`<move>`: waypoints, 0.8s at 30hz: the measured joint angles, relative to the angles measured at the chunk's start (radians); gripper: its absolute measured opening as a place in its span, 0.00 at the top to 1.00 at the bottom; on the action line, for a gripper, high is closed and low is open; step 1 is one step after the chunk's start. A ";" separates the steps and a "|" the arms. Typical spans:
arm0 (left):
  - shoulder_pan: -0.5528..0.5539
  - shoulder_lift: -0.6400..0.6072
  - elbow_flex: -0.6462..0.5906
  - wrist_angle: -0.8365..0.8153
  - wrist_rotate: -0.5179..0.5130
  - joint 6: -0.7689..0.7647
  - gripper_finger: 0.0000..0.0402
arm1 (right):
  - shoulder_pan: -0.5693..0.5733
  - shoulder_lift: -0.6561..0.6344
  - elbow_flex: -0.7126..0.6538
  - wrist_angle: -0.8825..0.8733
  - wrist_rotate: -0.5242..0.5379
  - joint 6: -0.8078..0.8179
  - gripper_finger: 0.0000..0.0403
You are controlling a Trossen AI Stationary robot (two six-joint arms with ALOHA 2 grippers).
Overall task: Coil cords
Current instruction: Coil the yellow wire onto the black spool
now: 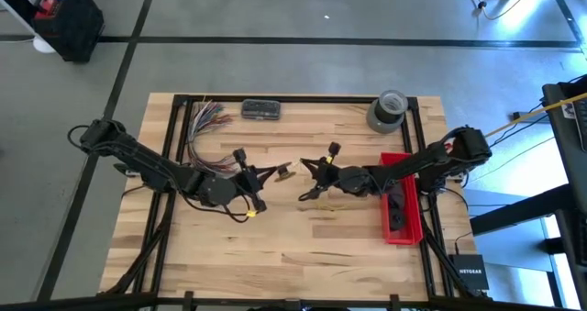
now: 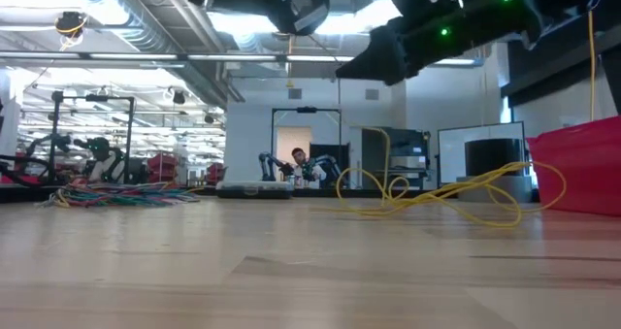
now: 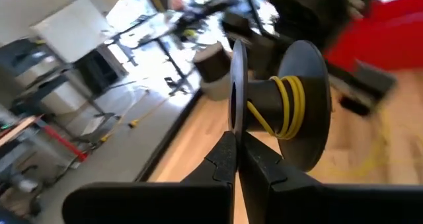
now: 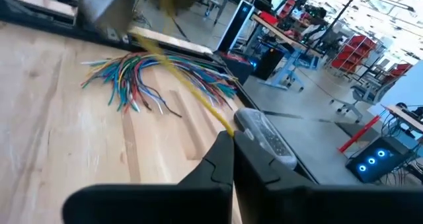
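My left gripper [image 1: 278,172] is shut on a dark spool [image 3: 291,105] near the table's middle. A few turns of yellow cord [image 3: 287,108] are wound on the spool's core. The spool also shows at the top of the low view [image 2: 296,4], lifted above the table. My right gripper [image 1: 307,175] faces it from the right and is shut on the same yellow cord [image 4: 192,95]. The cord's loose loops [image 2: 437,195] lie on the wood below the right gripper. My left gripper pinches the spool's near flange by its rim [image 3: 236,128] between its two fingers, coming level from the table's left. The spool is lifted clear, its axis lying across the fingers. My right gripper pinches one strand of the yellow cord [image 4: 225,123] at its fingertips, coming from the table's right. The strand runs on from the fingers toward the spool.
A bundle of multicoloured wires [image 1: 204,118] lies at the far left, with a dark flat case [image 1: 260,109] beside it. A grey tape roll [image 1: 387,109] stands at the far right. A red bin [image 1: 402,201] sits along the right edge.
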 joint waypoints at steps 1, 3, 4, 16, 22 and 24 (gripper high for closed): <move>0.001 0.002 0.000 -0.004 0.021 0.004 1.00 | -0.001 -0.010 0.001 -0.018 -0.001 0.000 0.99; 0.005 0.006 0.000 -0.005 0.034 0.018 1.00 | -0.001 -0.017 0.001 -0.031 -0.001 0.001 0.99; 0.007 0.011 0.000 -0.005 0.035 0.024 1.00 | -0.001 -0.017 0.001 -0.039 -0.001 0.002 0.99; 0.050 0.050 0.000 -0.133 0.040 -0.010 1.00 | -0.002 -0.017 0.000 -0.087 -0.021 0.071 0.99; 0.063 0.050 0.000 -0.154 0.039 -0.016 1.00 | -0.002 -0.018 0.024 -0.103 -0.100 0.217 0.99; 0.065 0.050 0.000 -0.177 0.039 -0.027 1.00 | -0.003 -0.018 0.042 -0.119 -0.140 0.247 0.99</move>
